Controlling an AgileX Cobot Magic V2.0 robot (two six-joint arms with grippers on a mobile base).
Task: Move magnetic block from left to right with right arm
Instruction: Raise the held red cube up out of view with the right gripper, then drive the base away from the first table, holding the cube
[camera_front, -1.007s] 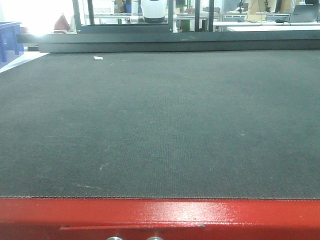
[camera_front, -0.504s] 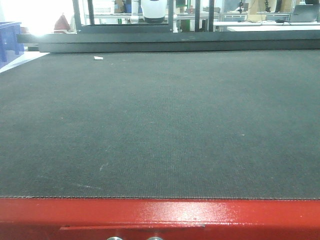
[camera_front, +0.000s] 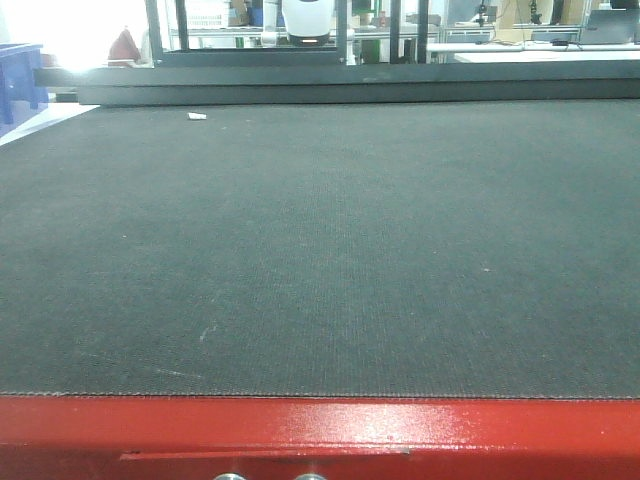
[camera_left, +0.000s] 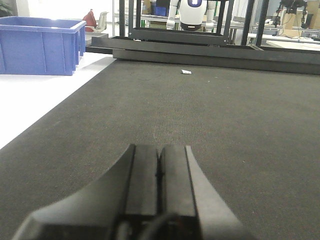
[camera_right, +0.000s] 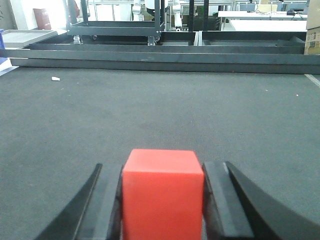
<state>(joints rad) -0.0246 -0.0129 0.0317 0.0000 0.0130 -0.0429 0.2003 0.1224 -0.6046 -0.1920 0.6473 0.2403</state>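
Right hand (camera_right: 162, 192) clamps the magnetic block (camera_right: 162, 200) — my fingers (camera_right: 107, 210) flat on two opposite faces, over the worktop (camera_right: 200, 110). I judge it rigid, light, matte, not slippery; flat side faces suit the hold.

Lab: white humanoid robot (camera_left: 190, 11), black metal frames (camera_left: 150, 34)
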